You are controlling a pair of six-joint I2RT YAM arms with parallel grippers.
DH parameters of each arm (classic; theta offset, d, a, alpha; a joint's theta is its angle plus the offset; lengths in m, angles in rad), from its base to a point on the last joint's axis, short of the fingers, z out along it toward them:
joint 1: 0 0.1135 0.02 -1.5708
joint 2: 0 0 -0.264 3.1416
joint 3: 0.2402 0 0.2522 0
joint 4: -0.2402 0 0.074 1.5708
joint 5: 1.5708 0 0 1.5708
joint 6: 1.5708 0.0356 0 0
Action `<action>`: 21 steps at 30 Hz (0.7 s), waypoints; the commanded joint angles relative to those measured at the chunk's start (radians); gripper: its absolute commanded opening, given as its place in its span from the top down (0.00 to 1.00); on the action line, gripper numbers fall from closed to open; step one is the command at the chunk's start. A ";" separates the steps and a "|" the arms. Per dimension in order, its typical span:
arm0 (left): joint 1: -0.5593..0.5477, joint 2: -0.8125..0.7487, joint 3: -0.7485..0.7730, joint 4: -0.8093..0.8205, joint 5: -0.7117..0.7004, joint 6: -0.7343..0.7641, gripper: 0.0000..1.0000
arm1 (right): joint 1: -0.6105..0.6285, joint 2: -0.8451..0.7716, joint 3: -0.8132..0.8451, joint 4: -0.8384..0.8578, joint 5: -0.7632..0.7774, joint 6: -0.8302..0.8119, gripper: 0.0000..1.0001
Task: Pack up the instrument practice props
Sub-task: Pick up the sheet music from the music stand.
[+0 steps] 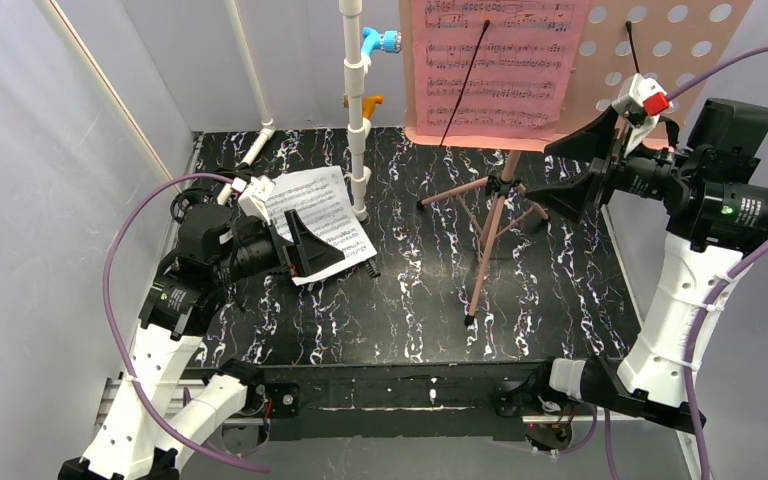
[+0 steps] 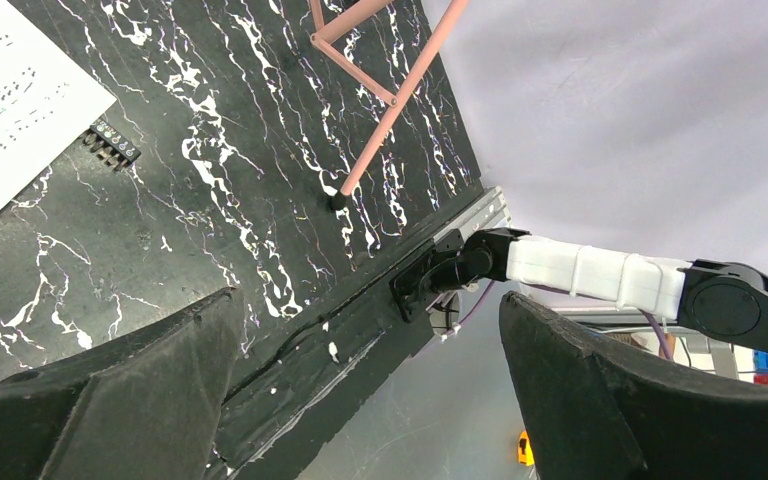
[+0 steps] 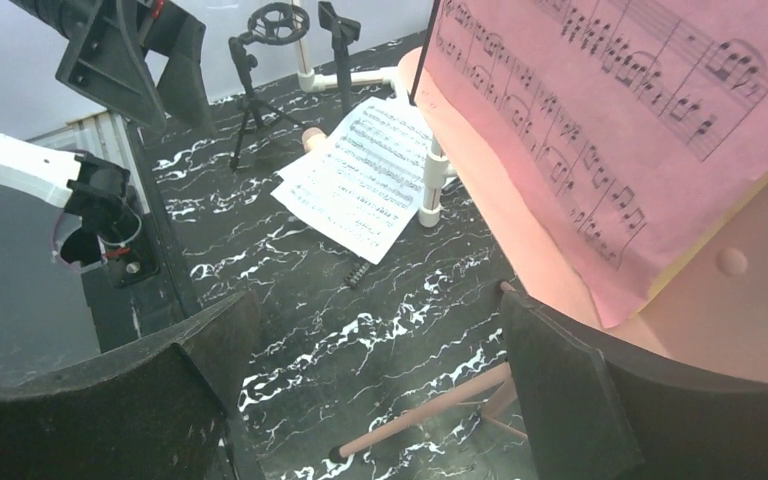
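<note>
While the pink music stand [image 1: 487, 250] is upright at mid-table, pink page [image 1: 495, 60] on its desk, and the white page [image 1: 328, 200] lies flat at left, I judge nothing packed. Left gripper [image 1: 312, 248], right gripper [image 1: 575, 170]: both spread wide, empty.

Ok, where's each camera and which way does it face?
Top external: above, behind the bases, looking down on the table; left pincer and right pincer show.
Left wrist: well above the table, facing the right arm's base; own fingers show.
Right wrist: beside the pink page, facing the left arm; own fingers show.
Wrist views share the white sheet and black clip.
</note>
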 commanded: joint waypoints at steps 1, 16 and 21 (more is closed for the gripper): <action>-0.004 0.000 0.013 0.004 0.003 -0.003 0.02 | 0.004 0.012 0.029 0.161 -0.062 0.159 0.00; -0.004 -0.008 0.010 0.004 -0.006 -0.007 0.02 | -0.004 0.079 0.035 0.581 -0.127 0.543 0.00; -0.003 -0.019 0.000 0.004 -0.008 -0.010 0.02 | -0.007 0.089 0.025 0.652 -0.119 0.622 0.00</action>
